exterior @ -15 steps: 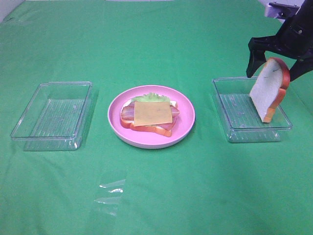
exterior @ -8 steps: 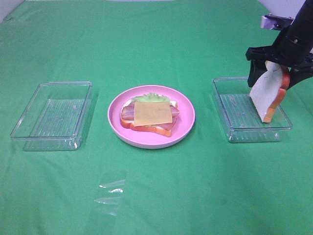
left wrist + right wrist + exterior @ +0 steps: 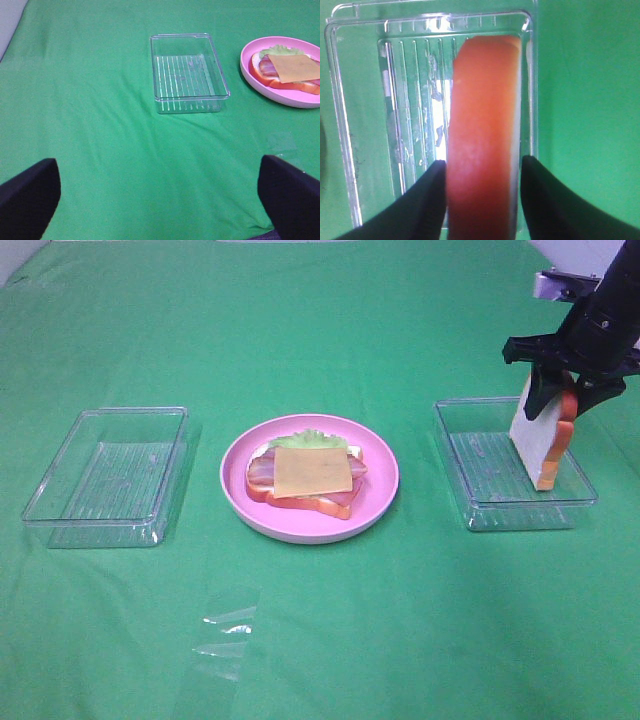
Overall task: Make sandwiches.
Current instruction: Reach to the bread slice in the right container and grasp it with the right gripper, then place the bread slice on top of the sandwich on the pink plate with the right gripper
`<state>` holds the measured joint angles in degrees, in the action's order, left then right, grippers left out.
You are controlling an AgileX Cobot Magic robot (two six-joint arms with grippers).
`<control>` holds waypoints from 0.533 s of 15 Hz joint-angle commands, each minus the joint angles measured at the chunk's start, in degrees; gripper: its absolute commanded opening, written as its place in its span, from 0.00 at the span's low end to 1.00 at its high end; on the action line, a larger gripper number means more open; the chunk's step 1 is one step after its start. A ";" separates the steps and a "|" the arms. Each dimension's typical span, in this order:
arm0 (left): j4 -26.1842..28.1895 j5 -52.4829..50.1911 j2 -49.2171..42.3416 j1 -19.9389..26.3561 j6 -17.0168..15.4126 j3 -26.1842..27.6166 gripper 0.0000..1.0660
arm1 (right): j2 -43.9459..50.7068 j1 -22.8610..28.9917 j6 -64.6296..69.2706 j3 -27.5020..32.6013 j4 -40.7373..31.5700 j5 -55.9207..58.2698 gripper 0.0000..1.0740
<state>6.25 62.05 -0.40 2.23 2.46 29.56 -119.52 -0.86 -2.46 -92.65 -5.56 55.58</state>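
The right gripper [image 3: 562, 392] is closed on the upper crust of the bread slice [image 3: 541, 436]; in the right wrist view both fingers [image 3: 427, 197] touch the orange-brown crust [image 3: 482, 135] on opposite faces, with no gap visible. The slice stands on edge, slightly tilted, with its lower end inside the right tray [image 3: 481, 502], near the tray's outer wall. The slice rests on the tray floor

The slice appears to be a light, fairly stiff toy part: it holds its shape upright under the pinch. The crust looks smooth, so slip is possible if the grip is shallow. The present hold across the thickness, near the top edge, looks like the correct one; a deeper bite would reduce swing during transfer

The partial sandwich [image 3: 306, 475] lies on the pink plate [image 3: 380, 502] at table centre, well apart from the right tray: lower bread, lettuce [image 3: 305, 439], bacon [image 3: 262, 475], cheese [image 3: 312, 471] uppermost. The top slice is the missing layer. The cheese looks thin and loose; set the bread down flat to avoid shifting it

The left gripper [image 3: 160, 200] is fully open and holds nothing, above the cloth near the left tray [image 3: 60, 517], which holds nothing
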 commanded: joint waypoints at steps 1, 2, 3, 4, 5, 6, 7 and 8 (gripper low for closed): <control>0.40 -0.57 -1.09 -0.17 -0.46 0.00 0.94 | -0.17 -0.11 -0.11 -0.23 1.15 0.34 0.28; 0.40 -0.57 -1.09 -0.17 -0.46 0.00 0.94 | -0.17 -0.11 -0.11 -0.23 2.29 0.46 0.14; 0.40 -0.57 -1.09 -0.17 -0.46 0.00 0.94 | -0.17 -0.11 -0.11 -0.23 3.04 0.80 0.00; 0.40 -0.57 -1.09 -0.17 -0.46 0.00 0.94 | -0.11 -0.11 -0.06 -0.23 3.27 0.97 0.00; 0.40 -0.57 -1.09 -0.17 -0.46 0.00 0.94 | 0.00 -0.11 -0.06 -0.23 3.38 0.97 0.00; 0.40 -0.57 -1.09 -0.17 -0.46 0.00 0.94 | 0.57 -0.11 -0.06 -0.23 3.04 1.09 0.00; 0.40 -0.57 -1.09 -0.17 -0.46 0.00 0.94 | 1.95 -0.11 -0.06 -0.23 2.75 1.20 0.00; 0.40 -0.57 -1.09 -0.17 -0.46 0.00 0.94 | 3.04 -0.11 0.23 -0.23 2.75 1.55 0.00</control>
<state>6.25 62.05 -0.40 2.23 2.46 29.56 -117.40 -0.86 -2.23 -92.65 -2.92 56.72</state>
